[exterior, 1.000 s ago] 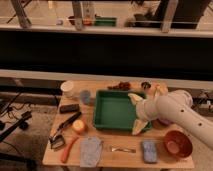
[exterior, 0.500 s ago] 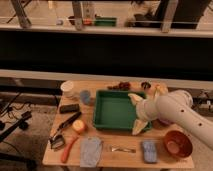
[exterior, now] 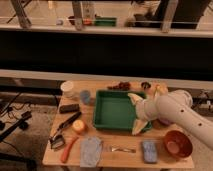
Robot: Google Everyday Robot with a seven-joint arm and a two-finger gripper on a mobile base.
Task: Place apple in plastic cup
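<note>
Apple: small, round, yellow-orange, reddish blush noted. It is set on the desk, just left of the green tray, untouched. Claw: held over the tray's right side, 2 pale fingers spread apart, nothing gripped. Tray's right rim is hidden by the arm. Arm is cut off at the right edge.

A robot lab: cluttered wooden table below metal railings, claw spread above green tray.
</note>
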